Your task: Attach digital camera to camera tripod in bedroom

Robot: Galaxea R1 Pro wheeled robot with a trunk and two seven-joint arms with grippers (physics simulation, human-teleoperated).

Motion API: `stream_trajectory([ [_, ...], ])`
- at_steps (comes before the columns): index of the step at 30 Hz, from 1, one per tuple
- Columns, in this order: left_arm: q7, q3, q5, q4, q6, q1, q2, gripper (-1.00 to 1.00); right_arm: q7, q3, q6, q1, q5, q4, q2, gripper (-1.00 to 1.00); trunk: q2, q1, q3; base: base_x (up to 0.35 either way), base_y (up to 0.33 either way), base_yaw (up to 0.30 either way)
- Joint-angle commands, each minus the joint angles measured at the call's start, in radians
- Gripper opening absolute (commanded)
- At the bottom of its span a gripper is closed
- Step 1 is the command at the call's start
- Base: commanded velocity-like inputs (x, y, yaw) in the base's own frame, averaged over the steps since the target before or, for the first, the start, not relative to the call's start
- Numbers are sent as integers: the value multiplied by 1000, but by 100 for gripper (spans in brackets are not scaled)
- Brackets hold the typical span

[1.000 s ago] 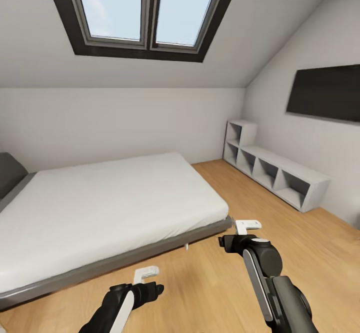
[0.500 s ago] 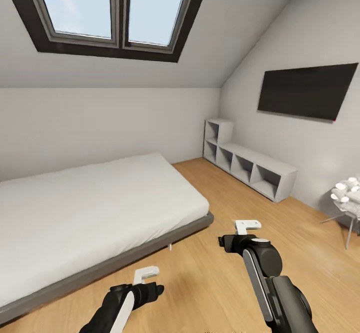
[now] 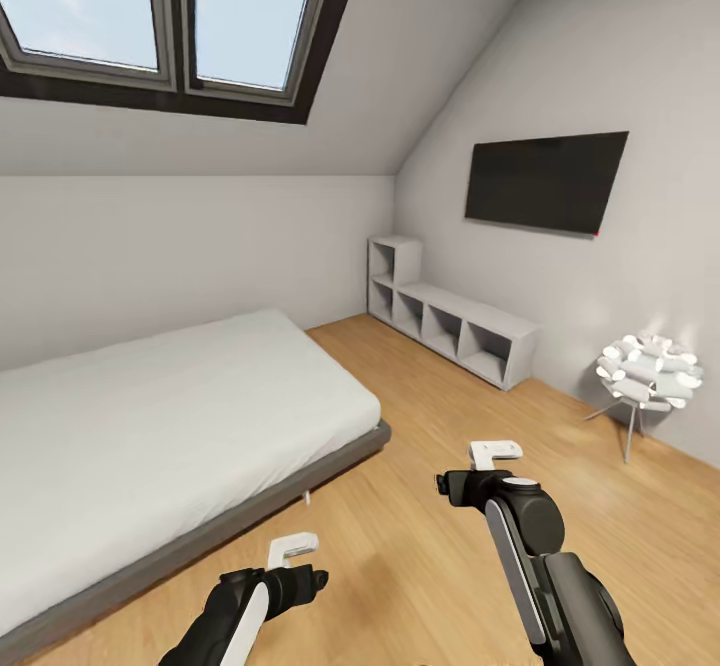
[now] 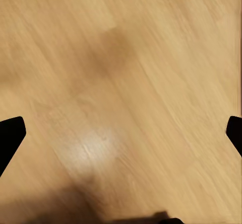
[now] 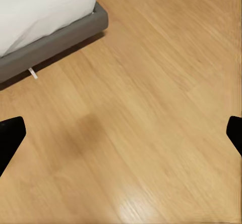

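Both grippers were carried empty over bare floor, so the step in hand looked like a search: the robot was in the bedroom but had not yet found either of the task's 2 things.

The left gripper (image 3: 293, 548) hung low in front of the trunk, its jaws spread wide; in the left wrist view the 2 dark fingertips (image 4: 11, 135) sat at opposite edges with nothing between them but the light wood floor (image 4: 126, 82). The right gripper (image 3: 495, 453) was held a little higher and further forward, equally wide apart and holding nothing; between its fingertips (image 5: 10, 135) the right wrist view showed plank floor and, beyond it, the grey bed frame (image 5: 60, 40) with its white mattress.

Outward from the hands, the bed (image 3: 150, 416) lay ahead and to the left of the left gripper. Well beyond the right gripper a white cube shelf (image 3: 450, 321) ran along the far wall under a black wall-mounted screen (image 3: 545, 181). To the right of the right gripper stood a small stand topped with a cluster of white shapes (image 3: 648, 371). A skylight (image 3: 160, 16) was set in the sloped ceiling.

The digital camera and the camera tripod did not appear in these frames. The next move probably called for turning or driving on until 1 of them came into sight.
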Motion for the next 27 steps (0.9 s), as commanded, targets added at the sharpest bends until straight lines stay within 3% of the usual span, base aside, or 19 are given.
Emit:
stream_trajectory([
  [1,6,-1,8,-2,5,0,0,100,-6,1,4,-1,-4,0,0,100,-1,0,-1,0,0,-280],
  [27,6,-1,10,-2,5,0,0,100,-6,0,4,-3,-3,0,0,100,-1,0,-1,0,0,-280],
])
